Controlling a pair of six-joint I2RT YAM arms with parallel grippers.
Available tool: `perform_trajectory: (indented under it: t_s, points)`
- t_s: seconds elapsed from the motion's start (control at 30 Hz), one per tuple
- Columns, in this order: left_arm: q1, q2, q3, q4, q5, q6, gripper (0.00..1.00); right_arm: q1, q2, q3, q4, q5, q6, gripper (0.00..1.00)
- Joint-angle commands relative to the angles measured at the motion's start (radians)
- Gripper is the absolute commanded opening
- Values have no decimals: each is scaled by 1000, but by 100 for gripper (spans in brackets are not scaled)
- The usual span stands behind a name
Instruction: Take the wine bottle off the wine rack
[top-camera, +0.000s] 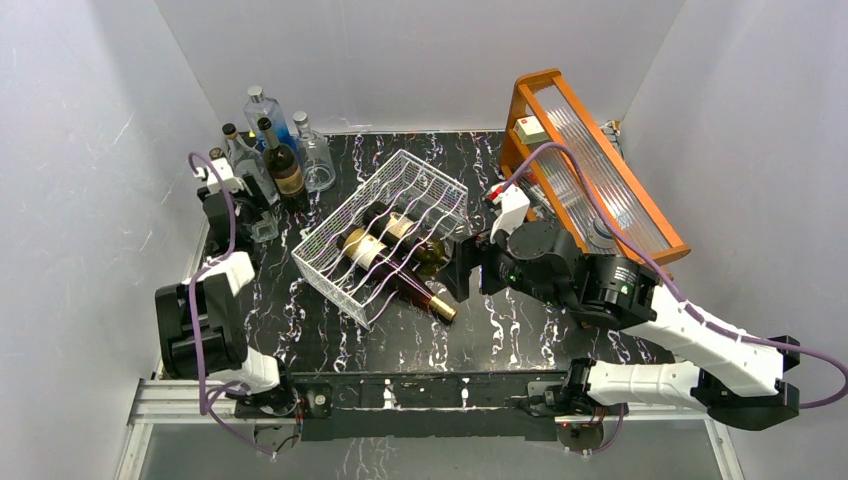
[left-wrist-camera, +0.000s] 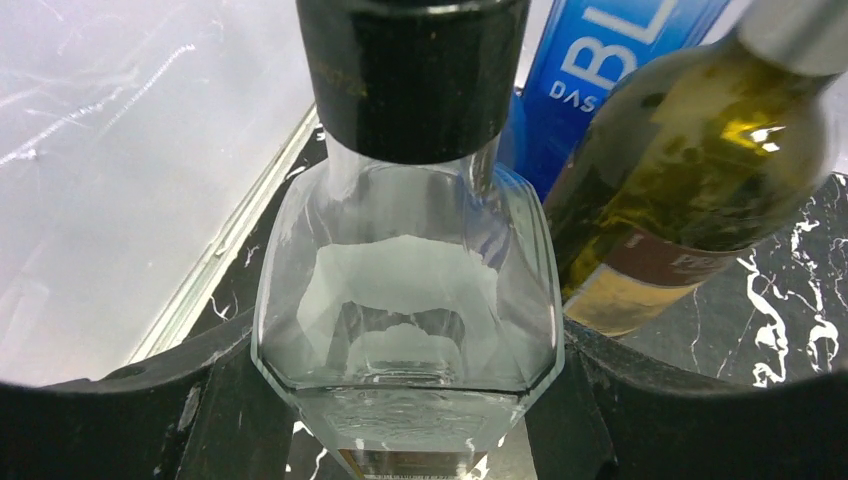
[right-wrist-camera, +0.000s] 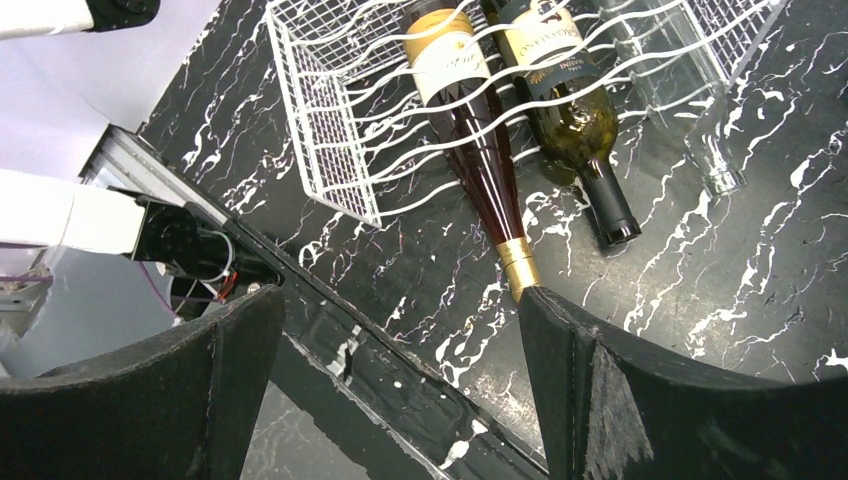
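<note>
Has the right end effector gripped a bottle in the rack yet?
No: the right end effector stands wide open and empty, and the gold-capped bottle lies in the wine rack ahead of it.

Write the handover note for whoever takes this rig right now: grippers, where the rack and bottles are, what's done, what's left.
Left gripper: closed on a black-capped bottle of clear glass, among the bottles at the table's far-left corner, away from the rack.
Right gripper: open, nothing between the jaws, at the neck end of the gold-foil bottle.
Wine rack: mid-table, with the gold-foil bottle, a green bottle and a clear glass bottle lying in it, necks sticking out toward the right arm.
Done: several bottles are off the rack already.
Left: probably grip the gold-foil neck and draw that bottle out.
</note>
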Motion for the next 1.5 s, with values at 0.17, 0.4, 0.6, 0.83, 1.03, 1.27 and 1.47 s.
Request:
perform_trajectory:
  t_s: [0.17,0.4,0.6,0.83,1.03,1.27,1.47]
  points:
    - [58,108,85,265,260,-47,0,1,29,-15,98,-24,-6,98]
    - [55,115,78,256,272,-4,14,1,51,-26,112,-55,2,98]
    - [41,98,88,174,213,7,64,0,41,-48,119,-67,20,98]
    - [25,-3,111,29,183,-29,98,0,39,-78,121,-62,40,98]
    - [-10,-121,167,-137,156,-69,98,1,69,-153,74,-42,73,98]
    - [-111,-237,280,-379,12,-41,98,-1,122,-240,43,-7,100,98]
    - [-234,-274,339,-439,125,-21,98,-21,189,-287,69,32,98,98]
